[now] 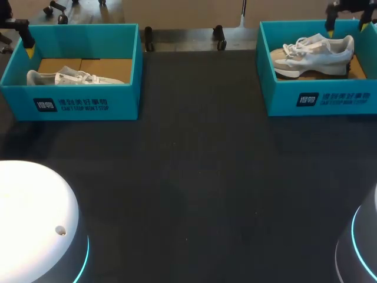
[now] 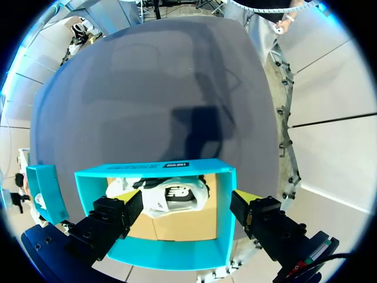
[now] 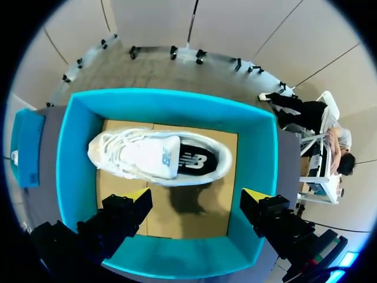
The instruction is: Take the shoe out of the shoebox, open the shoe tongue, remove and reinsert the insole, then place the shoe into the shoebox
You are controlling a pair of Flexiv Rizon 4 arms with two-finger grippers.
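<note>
Though empty, right hand [image 3: 195,197] directly above shoe [image 3: 159,156].

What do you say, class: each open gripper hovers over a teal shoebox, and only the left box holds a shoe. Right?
No. The right shoebox holds a white shoe too, as the right wrist view shows; the rest stands.

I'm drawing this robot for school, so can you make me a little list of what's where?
left shoebox: teal, open, holds the white left sneaker
right shoebox: teal, open, holds the white right sneaker
left claw: open, hovers above left shoebox
right claw: open, hovers above right shoebox
table: dark, both boxes at its far side
</note>
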